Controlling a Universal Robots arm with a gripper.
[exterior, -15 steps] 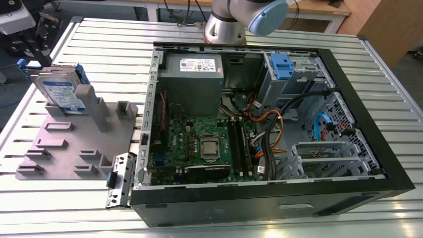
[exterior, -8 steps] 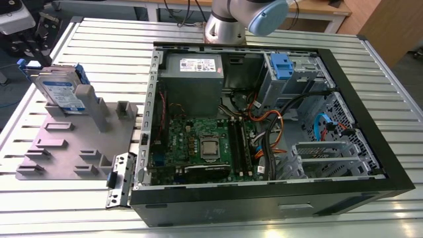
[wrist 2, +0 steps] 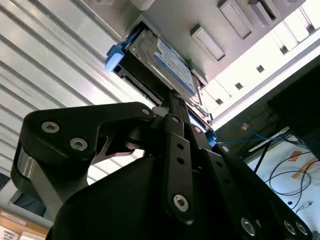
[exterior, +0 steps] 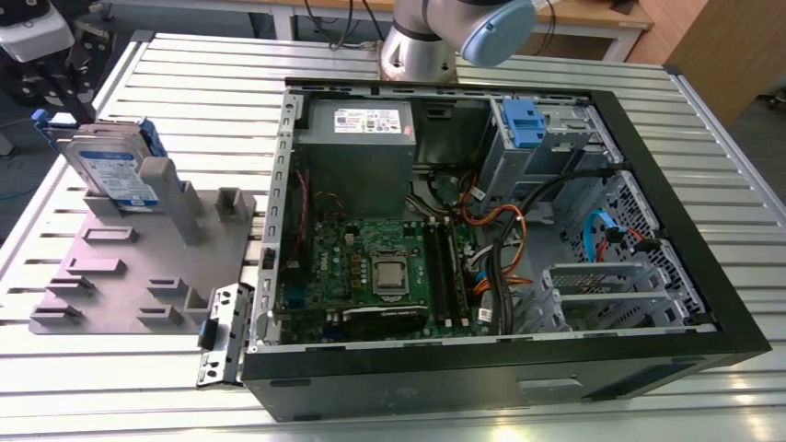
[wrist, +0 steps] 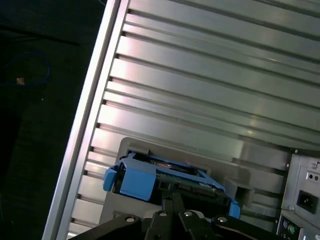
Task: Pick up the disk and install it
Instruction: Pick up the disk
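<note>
Near the table's (exterior: 184,74) far corner on the exterior view's left, the disk (exterior: 113,170) stands on edge in a slot of a grey fixture plate (exterior: 123,267), its label facing outward and its blue carrier frame around it. The gripper (exterior: 62,101) hangs just above the disk's upper end, close to the table's edge. The open computer case (exterior: 491,368) lies beside the plate toward the table's middle, with its drive cages along the side farthest from the plate. Judging by this, nothing has been lifted and the install has not begun.

In the second wrist view, the gripper (wrist 2: 175,96) has its two fingers drawn together to a narrow point with no gap visible between them. That point sits right at the disk's (wrist 2: 167,60) dark edge. Whether the tips touch the disk or stop just short cannot be told. The disk sits against the uprights of the fixture plate (wrist 2: 225,30).

In the first wrist view, the gripper (wrist: 172,192) again shows fingers pressed close and aimed at the middle of the disk's (wrist: 165,172) upper edge. The blue carrier wraps both ends, and the disk is seated in the fixture plate (wrist: 250,160) on the slatted table (wrist: 200,75). I judge the work to be at the approach: pickup, carry and seating in the case are all left.
</note>
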